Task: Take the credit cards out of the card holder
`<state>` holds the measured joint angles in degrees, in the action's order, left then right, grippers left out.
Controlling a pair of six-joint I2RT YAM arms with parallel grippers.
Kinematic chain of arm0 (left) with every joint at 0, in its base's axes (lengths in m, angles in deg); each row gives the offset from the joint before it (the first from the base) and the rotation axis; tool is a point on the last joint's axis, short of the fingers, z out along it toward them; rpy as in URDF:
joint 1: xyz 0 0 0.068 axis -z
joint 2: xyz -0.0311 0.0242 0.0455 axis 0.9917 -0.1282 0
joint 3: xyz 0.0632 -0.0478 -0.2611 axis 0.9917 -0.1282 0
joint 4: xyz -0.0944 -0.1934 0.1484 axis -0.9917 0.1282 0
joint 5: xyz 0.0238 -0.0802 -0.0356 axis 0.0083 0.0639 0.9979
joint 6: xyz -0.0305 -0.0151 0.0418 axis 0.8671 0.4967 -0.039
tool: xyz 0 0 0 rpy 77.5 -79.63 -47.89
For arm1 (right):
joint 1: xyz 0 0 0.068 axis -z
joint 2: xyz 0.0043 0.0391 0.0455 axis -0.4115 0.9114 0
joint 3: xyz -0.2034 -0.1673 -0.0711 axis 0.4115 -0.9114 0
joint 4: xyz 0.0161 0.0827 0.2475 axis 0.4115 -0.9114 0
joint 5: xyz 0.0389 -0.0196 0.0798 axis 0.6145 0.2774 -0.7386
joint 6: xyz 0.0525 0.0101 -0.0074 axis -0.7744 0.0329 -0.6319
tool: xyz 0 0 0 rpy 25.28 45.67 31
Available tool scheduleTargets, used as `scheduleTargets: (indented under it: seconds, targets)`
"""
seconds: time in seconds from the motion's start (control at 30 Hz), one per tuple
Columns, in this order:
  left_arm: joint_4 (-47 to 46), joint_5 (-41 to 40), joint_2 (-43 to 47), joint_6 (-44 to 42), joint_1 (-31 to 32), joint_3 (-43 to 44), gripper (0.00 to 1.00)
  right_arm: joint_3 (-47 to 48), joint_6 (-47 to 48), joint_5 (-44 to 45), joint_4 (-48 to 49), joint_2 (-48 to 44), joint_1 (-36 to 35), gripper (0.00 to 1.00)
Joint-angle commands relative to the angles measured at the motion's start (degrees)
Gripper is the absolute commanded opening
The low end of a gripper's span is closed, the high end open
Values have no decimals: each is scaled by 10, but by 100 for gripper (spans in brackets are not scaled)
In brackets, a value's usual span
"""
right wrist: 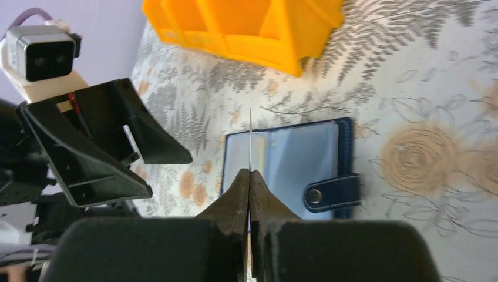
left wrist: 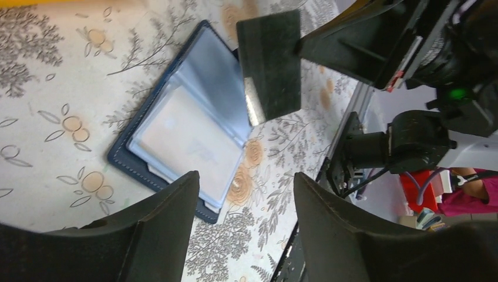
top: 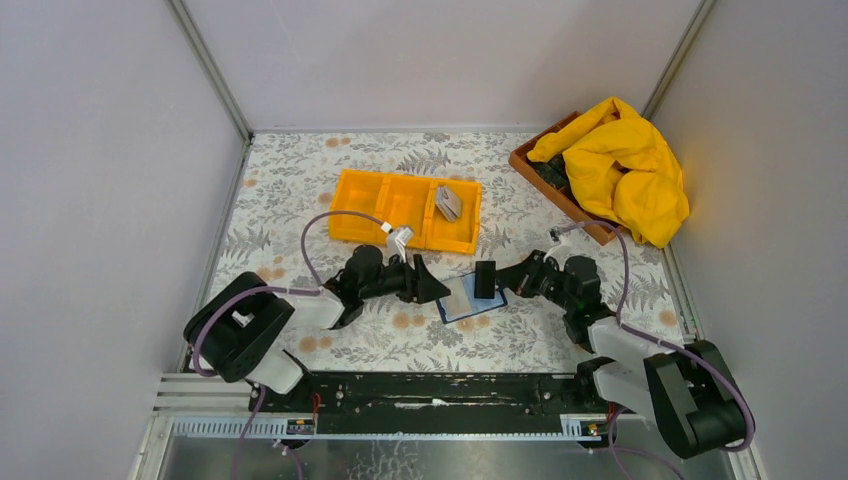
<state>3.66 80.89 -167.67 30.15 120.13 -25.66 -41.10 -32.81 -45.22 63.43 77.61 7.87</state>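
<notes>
On the floral desk (top: 300, 185), the holder (top: 462, 303) lies open; the right hand (right wrist: 249, 176) pinches a dark card (left wrist: 270, 64) above it, the left hand (left wrist: 245, 188) spread wide beside, likely to take the card.

The dark blue card holder (top: 470, 300) lies open and flat near the middle of the bench, a pale tan card (left wrist: 188, 141) showing in its clear sleeve. A dark card (left wrist: 270, 61) stands upright just above it, pinched in the jaws of the right gripper (right wrist: 249, 176). Grey cards (top: 448, 203) lie heaped toward the far edge.
</notes>
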Motion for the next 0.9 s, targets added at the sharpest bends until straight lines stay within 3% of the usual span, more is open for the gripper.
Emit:
scheduleTargets:
  seconds: [0.0, 0.37, 0.53, 0.87]
  targets:
    - [-91, 24, 25, 11, -4, -12, 68, -1, -35, -100, 137, 33, 2, 0]
    - [-125, 63, 46, 8, -25, -10, 69, -8, -169, -242, 433, 175, 1, 0]
    - [-164, 106, 20, 32, -26, -1, 52, -2, -232, -273, 545, 240, -3, 0]
    - [-142, 97, 47, 12, -26, 4, 53, 26, -242, -296, 562, 279, -50, 0]
